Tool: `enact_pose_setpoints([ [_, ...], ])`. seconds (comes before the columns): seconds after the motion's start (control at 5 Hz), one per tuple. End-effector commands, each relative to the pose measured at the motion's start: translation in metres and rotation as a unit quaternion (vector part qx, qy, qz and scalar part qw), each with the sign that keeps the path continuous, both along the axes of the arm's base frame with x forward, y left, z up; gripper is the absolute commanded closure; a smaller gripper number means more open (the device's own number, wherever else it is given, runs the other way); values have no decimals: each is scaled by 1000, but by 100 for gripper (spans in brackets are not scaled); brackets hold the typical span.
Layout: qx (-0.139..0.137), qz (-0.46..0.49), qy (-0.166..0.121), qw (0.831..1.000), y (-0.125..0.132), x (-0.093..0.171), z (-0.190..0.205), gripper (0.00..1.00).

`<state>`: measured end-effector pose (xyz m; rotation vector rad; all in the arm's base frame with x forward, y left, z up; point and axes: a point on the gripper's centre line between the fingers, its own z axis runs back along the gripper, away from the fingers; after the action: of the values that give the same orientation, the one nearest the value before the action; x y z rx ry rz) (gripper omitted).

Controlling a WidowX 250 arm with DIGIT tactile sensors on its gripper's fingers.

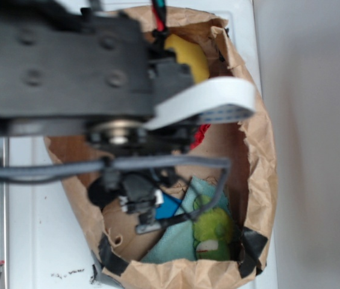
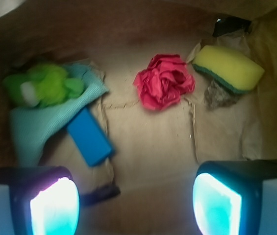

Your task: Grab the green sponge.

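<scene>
The green sponge (image 2: 229, 67) lies tilted at two o'clock in the wrist view, yellow foam up, its thin dark green layer along the lower edge, against the wall of the brown paper bag (image 2: 148, 147). Just beside it, toward nine o'clock, sits a crumpled red paper ball (image 2: 163, 81). Farther that way lie a blue block (image 2: 90, 135), a light teal cloth (image 2: 40, 125) and a fuzzy lime-green plush toy (image 2: 42, 84) on the cloth. The claw (image 2: 136, 203) hangs open at six o'clock, well apart from the sponge, holding nothing. In the exterior view the arm (image 1: 61, 66) covers much of the bag, which stands on a white surface (image 1: 37, 241).
</scene>
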<state>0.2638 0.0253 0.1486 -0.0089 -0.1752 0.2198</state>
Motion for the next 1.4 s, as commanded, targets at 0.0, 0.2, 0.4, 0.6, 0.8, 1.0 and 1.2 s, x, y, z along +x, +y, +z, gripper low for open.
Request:
enact_pose_setpoints([
  [0.0,18,30,-30,999,17,23,-8,0],
  [0.2,26,42,-34,998,22,28,-11,0],
  [0.4,26,42,-34,998,22,28,-11,0],
  [0.6,26,42,-34,998,22,28,-11,0],
  [0.8,26,42,-34,998,22,28,-11,0],
  [1.0,26,42,-34,998,22,28,-11,0],
  [1.2,49,-28,-36,998,40,36,-27,0],
])
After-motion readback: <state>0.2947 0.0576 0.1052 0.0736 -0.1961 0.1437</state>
